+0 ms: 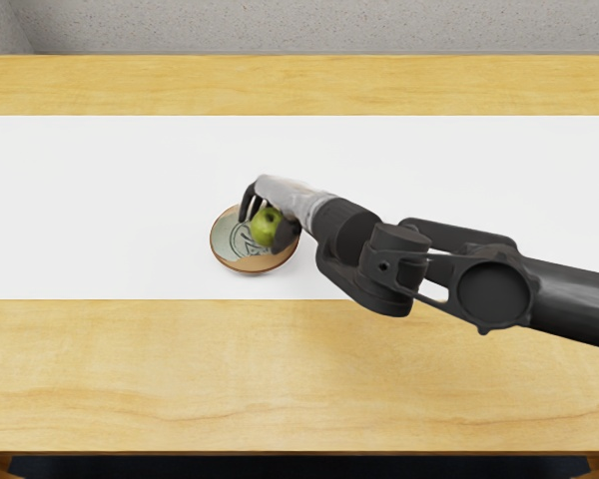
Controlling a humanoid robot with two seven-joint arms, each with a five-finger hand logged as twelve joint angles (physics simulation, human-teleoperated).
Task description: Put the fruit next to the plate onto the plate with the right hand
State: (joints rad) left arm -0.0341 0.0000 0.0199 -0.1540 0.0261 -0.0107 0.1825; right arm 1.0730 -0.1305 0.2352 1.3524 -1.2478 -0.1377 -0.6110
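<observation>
Over the round brown-rimmed plate [230, 254], the right hand [270, 212] grasps a smooth green apple [266, 226].

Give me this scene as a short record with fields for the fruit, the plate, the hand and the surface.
fruit: green apple, held over the plate's right part
plate: round, brown rim, patterned centre, lying on the white strip
right hand, arm entering from the right edge, fingers curled around the apple
contact: cannot tell whether the apple rests on the plate or hangs just above it
surface: wooden table with a white strip across its middle
</observation>
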